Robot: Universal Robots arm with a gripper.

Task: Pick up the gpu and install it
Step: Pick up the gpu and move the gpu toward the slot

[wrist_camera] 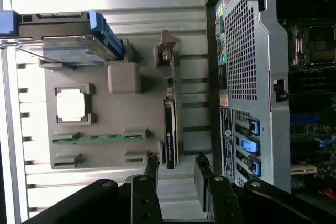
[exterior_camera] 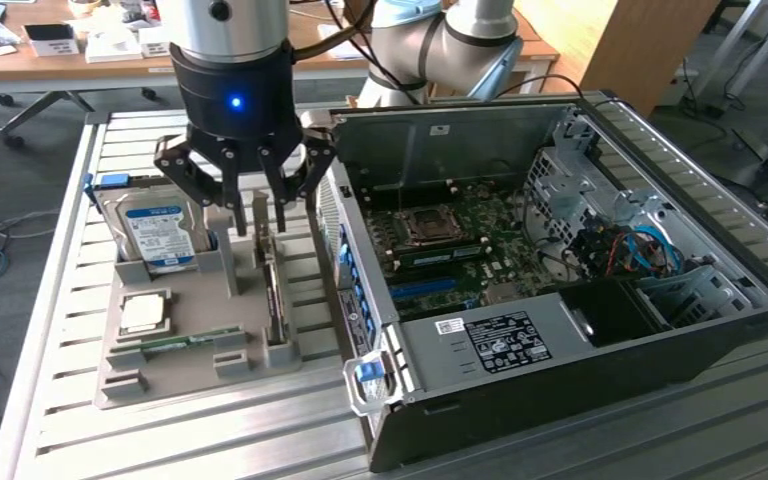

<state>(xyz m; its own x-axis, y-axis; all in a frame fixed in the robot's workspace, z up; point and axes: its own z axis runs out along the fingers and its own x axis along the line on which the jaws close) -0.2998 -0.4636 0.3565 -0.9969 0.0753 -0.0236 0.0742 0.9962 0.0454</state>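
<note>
We hang our claw [exterior_camera: 261, 222], open and empty, over the gpu [exterior_camera: 272, 290], which stands on edge along the case [exterior_camera: 598, 400].

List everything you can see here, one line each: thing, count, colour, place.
gpu: one, dark, standing on edge in the tray, beside the computer case
hard drive: one, silver with a blue-and-white label, upright in the tray
processor: one, silver, flat in the tray
memory stick: one, green, lying in the tray
tray: one, grey, on the table
computer case: one, black and silver, open, on the exterior view's right
table: one, silver, slatted
claw: one, black, open, above the gpu
</note>
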